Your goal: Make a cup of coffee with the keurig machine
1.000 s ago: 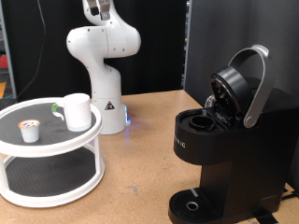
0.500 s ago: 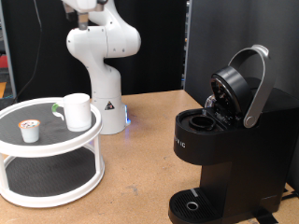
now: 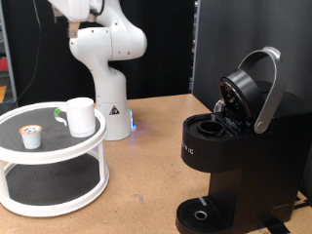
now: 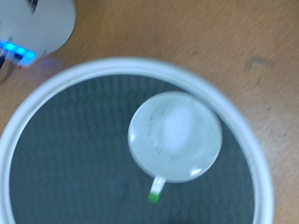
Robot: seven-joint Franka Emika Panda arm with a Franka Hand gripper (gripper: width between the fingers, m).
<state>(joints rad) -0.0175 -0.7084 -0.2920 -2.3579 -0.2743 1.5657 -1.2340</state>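
Approach stage — arm high over the cup (image 4: 176, 135) on its stand; keurig machine (image 3: 234, 146) lid open.
End effector in view, fully open — next move calls for centred descent onto cup.

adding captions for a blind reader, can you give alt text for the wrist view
Looking straight down on the cup, a white mug standing on the dark top of a round white-rimmed stand on a wooden table. The robot's white base with a blue light shows at one corner; the gripper is out of view.
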